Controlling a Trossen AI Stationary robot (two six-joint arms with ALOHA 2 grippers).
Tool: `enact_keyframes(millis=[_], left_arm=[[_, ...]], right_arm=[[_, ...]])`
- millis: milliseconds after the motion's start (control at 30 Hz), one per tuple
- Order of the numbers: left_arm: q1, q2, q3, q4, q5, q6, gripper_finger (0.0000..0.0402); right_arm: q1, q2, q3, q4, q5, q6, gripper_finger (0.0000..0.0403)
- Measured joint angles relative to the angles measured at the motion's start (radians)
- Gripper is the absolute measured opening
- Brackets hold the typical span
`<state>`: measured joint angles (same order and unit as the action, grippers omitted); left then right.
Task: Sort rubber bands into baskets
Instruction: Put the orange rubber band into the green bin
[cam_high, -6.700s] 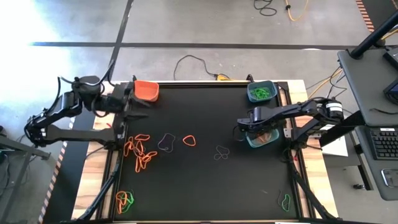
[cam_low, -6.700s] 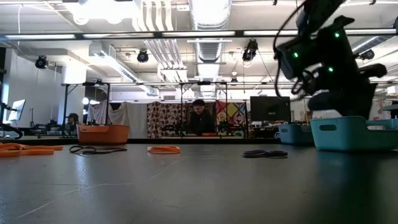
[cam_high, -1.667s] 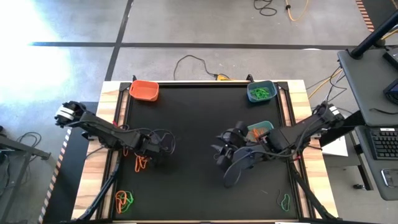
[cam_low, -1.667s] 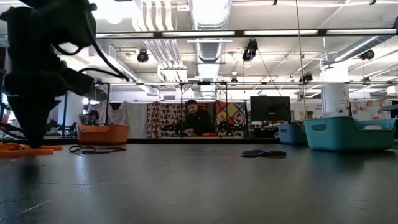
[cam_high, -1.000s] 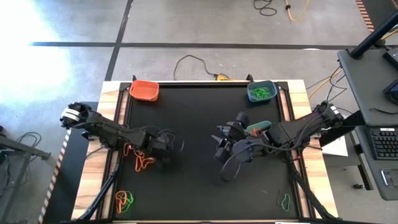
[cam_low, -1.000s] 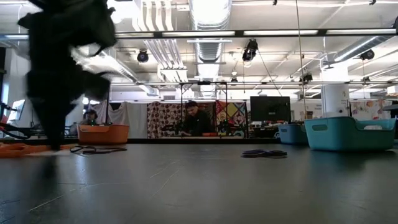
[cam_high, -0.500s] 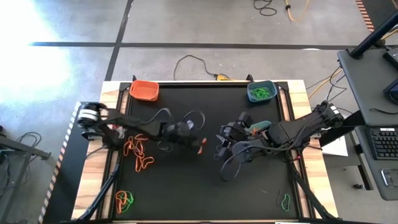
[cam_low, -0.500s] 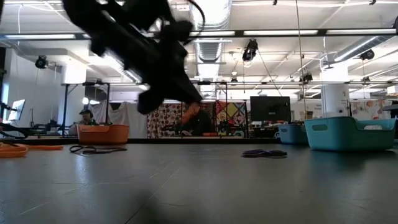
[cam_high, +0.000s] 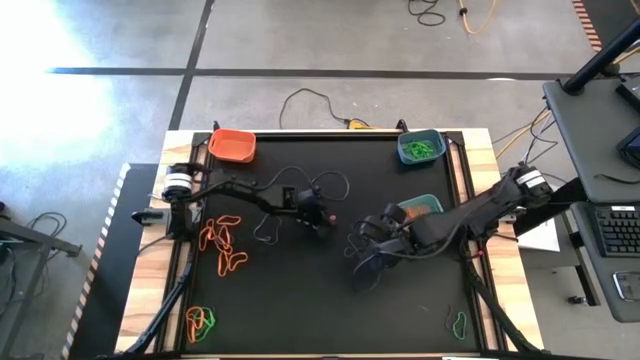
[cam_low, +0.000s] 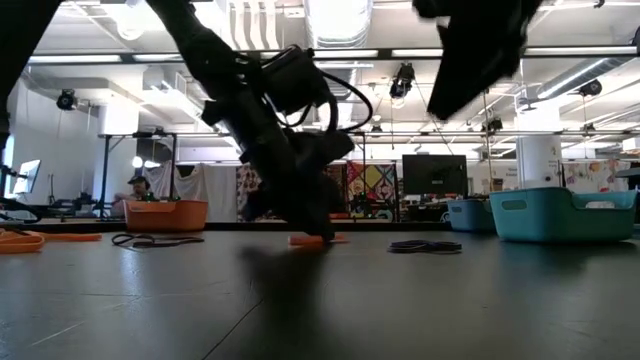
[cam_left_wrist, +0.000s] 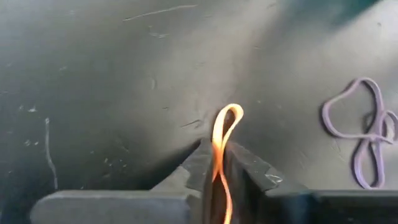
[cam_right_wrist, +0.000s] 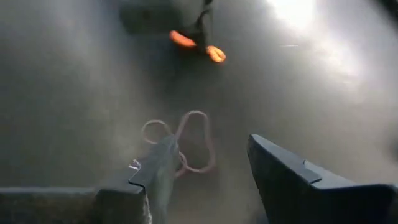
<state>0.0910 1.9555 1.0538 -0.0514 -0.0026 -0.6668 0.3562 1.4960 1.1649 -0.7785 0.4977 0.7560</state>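
Observation:
My left gripper (cam_high: 322, 228) stands low over the middle of the black table, shut on an orange rubber band (cam_left_wrist: 227, 121). My right gripper (cam_high: 362, 248) hovers open just to its right. Below it a dark rubber band (cam_right_wrist: 180, 146) lies flat ahead of its fingers. The orange basket (cam_high: 233, 145) stands at the far left and the blue basket (cam_high: 420, 147), holding green bands, at the far right. My right arm partly covers the teal basket (cam_high: 422, 207). My left gripper pinches the orange band (cam_left_wrist: 217, 149) between its two fingers, both strands squeezed together. A small loop (cam_left_wrist: 230, 115) sticks out past the fingertips. The fingers slant down at the table, and the band's free end (cam_low: 315, 240) is at the table's surface.
Several orange bands (cam_high: 222, 242) lie in a bunch at the left, and a dark band (cam_high: 265, 230) lies beside them. Orange and green bands (cam_high: 200, 322) lie at the near left corner, a green one (cam_high: 458, 323) at the near right.
My left gripper has lifted an orange band from the bunch at the left. It has carried it toward the table's right, then come down to the table near the middle. My right gripper has shifted slightly toward the near edge, staying open.

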Motion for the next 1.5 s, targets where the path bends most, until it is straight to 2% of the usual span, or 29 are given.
enact_keyframes(millis=[167,267,367,467,567,667,733,833,933,1033,1133,1333,1500], left_arm=[[-0.002,-0.053,-0.012,-0.046,0.025,0.046,0.0094],[-0.002,-0.126,-0.020,-0.093,0.027,0.088,0.0131],[-0.003,-0.230,-0.030,-0.174,0.026,0.137,0.0162],[-0.008,-0.329,-0.074,-0.239,0.019,0.152,0.0181],[-0.012,-0.441,-0.134,-0.215,0.015,0.151,0.0187],[-0.016,-0.522,-0.219,-0.178,0.014,0.130,0.0185],[-0.027,-0.569,-0.278,-0.129,0.010,0.112,0.0181],[-0.042,-0.622,-0.355,-0.045,0.005,0.035,0.0175],[-0.056,-0.646,-0.419,-0.035,-0.013,-0.045,0.0168],[-0.067,-0.672,-0.454,-0.035,-0.014,-0.118,0.0162],[-0.085,-0.696,-0.466,-0.114,-0.006,-0.167,0.0157],[-0.131,-0.798,-0.464,-0.350,0.099,-0.300,0.0155],[-0.221,-0.869,-0.464,-0.466,0.094,-0.402,0.0155]], right_arm=[[-0.079,0.000,-0.161,0.341,-0.048,-0.223,0.0222],[-0.152,0.000,-0.222,0.518,-0.114,-0.348,0.0235],[-0.224,0.026,-0.250,0.631,-0.189,-0.461,0.0241],[-0.280,0.073,-0.248,0.700,-0.209,-0.587,0.0241],[-0.336,0.138,-0.232,0.769,-0.278,-0.665,0.0235],[-0.386,0.208,-0.216,0.813,-0.370,-0.673,0.0228],[-0.411,0.253,-0.203,0.821,-0.375,-0.691,0.0224],[-0.442,0.308,-0.184,0.820,-0.433,-0.743,0.0219],[-0.459,0.353,-0.162,0.822,-0.511,-0.782,0.0212],[-0.464,0.383,-0.147,0.826,-0.526,-0.826,0.0197],[-0.466,0.405,-0.140,0.830,-0.528,-0.859,0.0170],[-0.465,0.416,-0.144,0.832,-0.538,-0.933,0.0085],[-0.465,0.389,-0.141,0.805,-0.533,-0.976,0.0017]])
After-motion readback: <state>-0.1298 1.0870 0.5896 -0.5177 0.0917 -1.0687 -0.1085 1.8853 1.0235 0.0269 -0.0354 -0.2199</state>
